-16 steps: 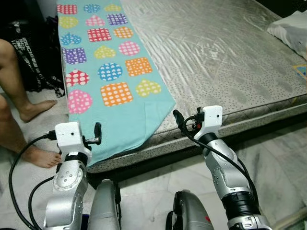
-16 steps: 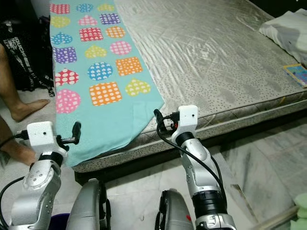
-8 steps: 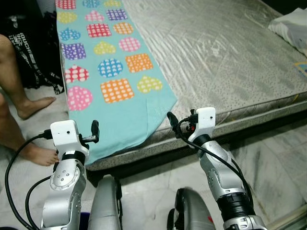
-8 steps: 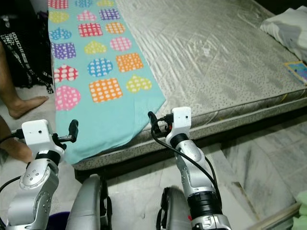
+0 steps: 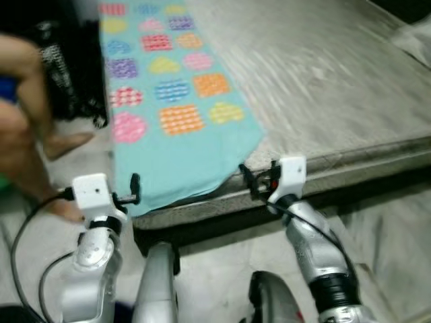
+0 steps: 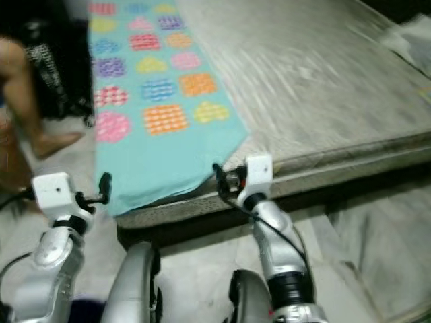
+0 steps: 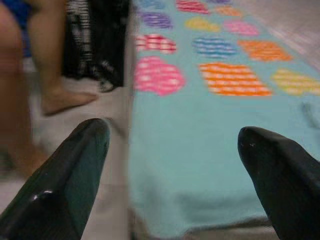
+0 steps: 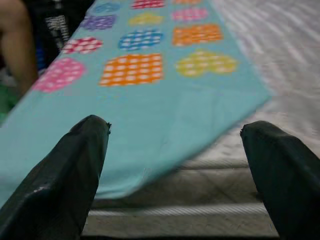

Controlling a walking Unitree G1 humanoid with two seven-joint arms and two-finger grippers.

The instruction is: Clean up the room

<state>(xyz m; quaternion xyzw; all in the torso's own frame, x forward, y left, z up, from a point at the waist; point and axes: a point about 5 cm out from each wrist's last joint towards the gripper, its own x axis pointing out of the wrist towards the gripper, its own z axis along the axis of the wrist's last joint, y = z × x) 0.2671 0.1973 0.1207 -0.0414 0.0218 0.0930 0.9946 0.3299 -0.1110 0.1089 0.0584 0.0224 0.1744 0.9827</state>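
Turquoise towel [image 5: 176,141] lies just beyond both grippers' spread fingers [image 8: 75,165]

Towel [image 5: 176,128] on mattress [image 5: 337,87] (left side)

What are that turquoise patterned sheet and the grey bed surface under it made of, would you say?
The turquoise sheet looks like soft matte cloth, perhaps towelling or fleece: it lies limp and its corner droops over the edge. The mattress seems covered in a silky, slightly shiny woven fabric, since light glints along its quilted ripples. Blur leaves the weave uncertain. Both tools, left and right, hang open before the edge.
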